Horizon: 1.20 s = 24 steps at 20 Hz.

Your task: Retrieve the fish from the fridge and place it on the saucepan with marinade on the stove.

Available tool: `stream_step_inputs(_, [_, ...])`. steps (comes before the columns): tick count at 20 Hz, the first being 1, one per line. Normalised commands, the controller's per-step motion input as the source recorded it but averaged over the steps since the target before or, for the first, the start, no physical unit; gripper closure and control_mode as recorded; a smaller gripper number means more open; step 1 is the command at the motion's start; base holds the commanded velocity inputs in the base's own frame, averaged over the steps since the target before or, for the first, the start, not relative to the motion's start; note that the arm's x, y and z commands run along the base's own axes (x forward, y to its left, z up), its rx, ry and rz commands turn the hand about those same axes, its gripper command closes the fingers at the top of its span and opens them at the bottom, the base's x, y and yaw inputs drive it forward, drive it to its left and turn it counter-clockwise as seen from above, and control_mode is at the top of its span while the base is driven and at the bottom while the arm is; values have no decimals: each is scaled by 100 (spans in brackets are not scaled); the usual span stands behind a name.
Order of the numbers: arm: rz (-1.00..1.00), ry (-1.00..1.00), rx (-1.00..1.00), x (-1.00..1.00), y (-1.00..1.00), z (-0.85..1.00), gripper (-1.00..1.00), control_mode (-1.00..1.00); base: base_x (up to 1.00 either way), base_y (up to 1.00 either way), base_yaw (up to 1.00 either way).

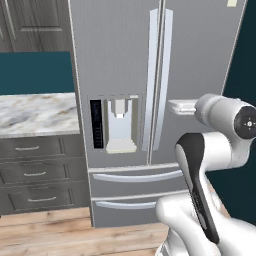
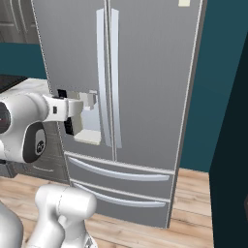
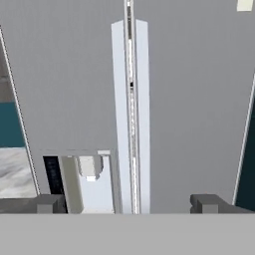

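The fridge is tall and silver-grey, and both upper doors and both lower drawers are shut. Two long vertical handles meet at its centre seam. A water dispenser panel is set in the left door. My gripper is open, its dark fingertips wide apart with nothing between them. It hovers in front of the doors near dispenser height, apart from the handles. The fish is hidden behind the shut doors. The saucepan is out of view. A dark strip at the left edge may be the stove.
A marble counter over grey drawers stands left of the fridge, below a teal wall. The wood floor lies in front. Right of the fridge are a teal wall and a dark panel.
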Motion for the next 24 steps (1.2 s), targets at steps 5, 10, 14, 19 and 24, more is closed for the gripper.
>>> stream_step_inputs(5, [0, 0, 0, 38, 0, 0, -100, -100, 0, 0, 0])
stream_step_inputs(10, [0, 0, 0, 37, 0, 0, -100, -100, 0, 0, 0])
stream_step_inputs(14, [0, 2, 0, 33, 0, 0, -100, -100, 0, 0, 0])
stream_step_inputs(19, [0, 4, 0, 39, 0, 0, -100, -100, 0, 0, 0])
stream_step_inputs(24, [0, 3, 0, 45, 0, 0, -100, -100, 0, 0, 0])
